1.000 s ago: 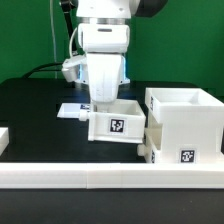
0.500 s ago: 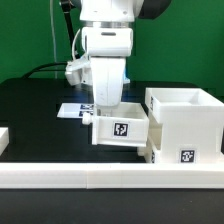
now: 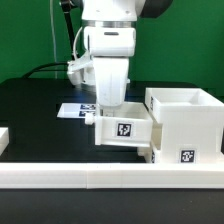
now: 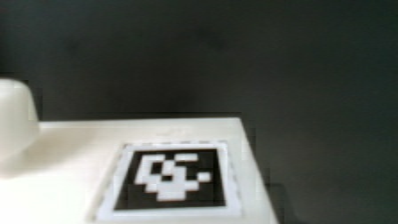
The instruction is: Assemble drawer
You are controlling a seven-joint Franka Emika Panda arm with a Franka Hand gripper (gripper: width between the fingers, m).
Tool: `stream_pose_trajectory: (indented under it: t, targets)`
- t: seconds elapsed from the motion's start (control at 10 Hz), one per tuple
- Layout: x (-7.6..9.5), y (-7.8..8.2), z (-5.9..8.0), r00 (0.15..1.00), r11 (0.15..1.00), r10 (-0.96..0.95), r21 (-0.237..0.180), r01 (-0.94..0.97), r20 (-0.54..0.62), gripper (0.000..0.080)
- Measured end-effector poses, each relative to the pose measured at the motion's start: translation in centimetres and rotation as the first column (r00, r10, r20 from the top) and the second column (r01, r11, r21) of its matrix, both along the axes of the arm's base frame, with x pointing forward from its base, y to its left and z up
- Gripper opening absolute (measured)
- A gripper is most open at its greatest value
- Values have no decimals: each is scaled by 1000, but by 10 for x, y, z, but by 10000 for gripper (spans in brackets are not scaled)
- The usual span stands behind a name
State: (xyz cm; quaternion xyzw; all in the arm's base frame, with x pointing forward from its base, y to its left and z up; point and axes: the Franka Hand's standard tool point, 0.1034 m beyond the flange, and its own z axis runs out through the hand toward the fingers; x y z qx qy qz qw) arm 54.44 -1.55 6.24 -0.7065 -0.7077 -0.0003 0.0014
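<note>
Exterior view: boxy white tray [image 3: 123, 130] (matte plastic) beside shell [image 3: 185, 122].

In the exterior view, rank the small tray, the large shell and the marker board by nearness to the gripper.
1. small tray, at the gripper itself.
2. marker board, just toward the exterior view's left.
3. large shell, toward the exterior view's right; close to the board's rank.

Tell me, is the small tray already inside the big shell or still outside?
Outside. The small tray sits beside the shell, against its outer wall.
</note>
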Motion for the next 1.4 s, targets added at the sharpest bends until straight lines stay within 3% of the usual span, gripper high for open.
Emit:
stream_pose_trajectory:
  t: [0.7,1.4]
  targets:
    - [2,12,-3,1000,1000,7,8,-7,-5,42]
    - [4,14,-5,1000,1000,9,10,-9,-4,42]
